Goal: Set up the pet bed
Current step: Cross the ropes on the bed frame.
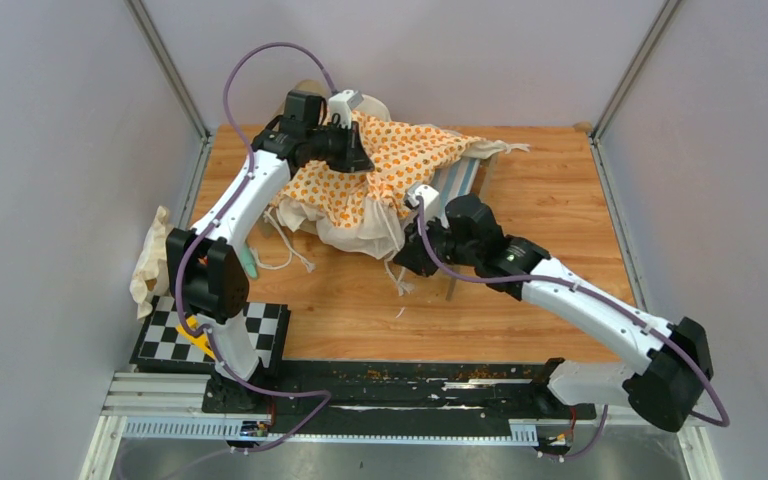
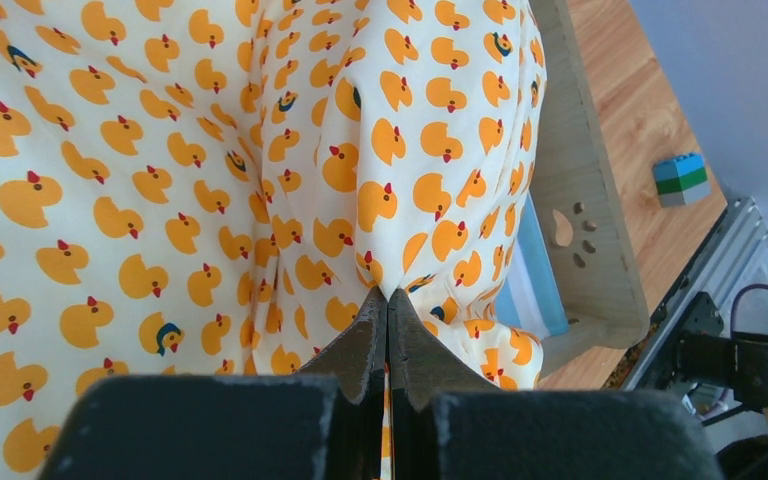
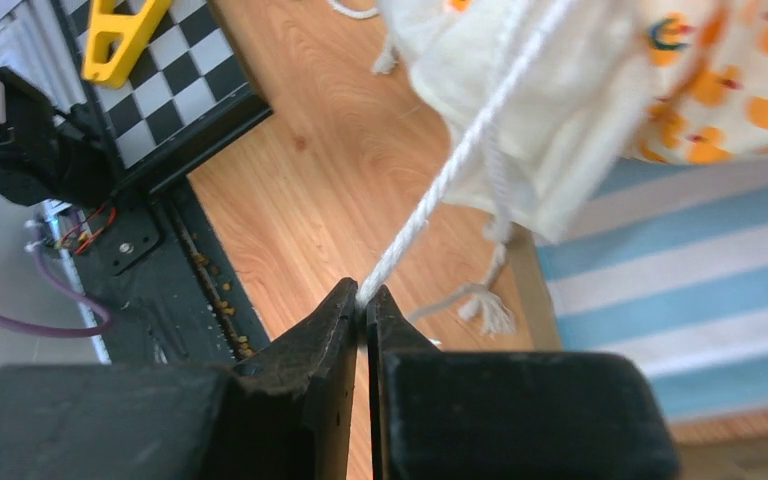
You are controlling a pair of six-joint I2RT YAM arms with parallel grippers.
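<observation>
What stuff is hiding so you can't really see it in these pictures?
- Top view: the light-wood pet bed with blue-white striped base is mostly covered by the duck-print cream cushion.
- Right wrist view: the yellow plastic piece is cut off by the top edge.
- Left wrist view: the small blue-green block is too small to identify.
</observation>
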